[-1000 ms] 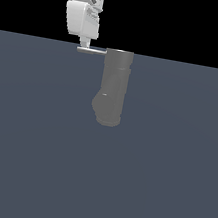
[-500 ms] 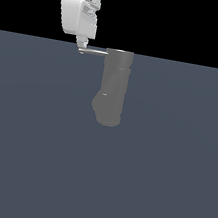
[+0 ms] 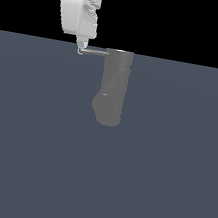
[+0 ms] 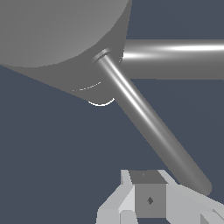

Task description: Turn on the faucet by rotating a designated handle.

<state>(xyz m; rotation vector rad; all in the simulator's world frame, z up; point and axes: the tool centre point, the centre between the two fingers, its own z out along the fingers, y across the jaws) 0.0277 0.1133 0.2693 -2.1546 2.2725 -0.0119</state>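
Note:
The faucet (image 3: pixel 114 86) is a thick dull grey column standing on the dark floor, and it fills one corner of the wrist view (image 4: pixel 57 35). The handle (image 3: pixel 95 52) is a thin grey rod sticking out from the column's top toward the exterior view's left. In the wrist view, the handle (image 4: pixel 148 122) runs diagonally from the column down to the fingers. My white gripper (image 3: pixel 81 45) hangs above the rod's free end with its tip against it. The fingers (image 4: pixel 148 199) look shut and hold nothing.
A second, thicker grey bar (image 4: pixel 175 59) comes off the column in the wrist view. The dark blue-grey floor (image 3: pixel 96 180) spreads around the faucet, with black background above it.
My gripper has shifted slightly toward the exterior view's left and its tip has moved down a little. Its tip has stayed at the handle's free end, and the handle looks nearly the same.

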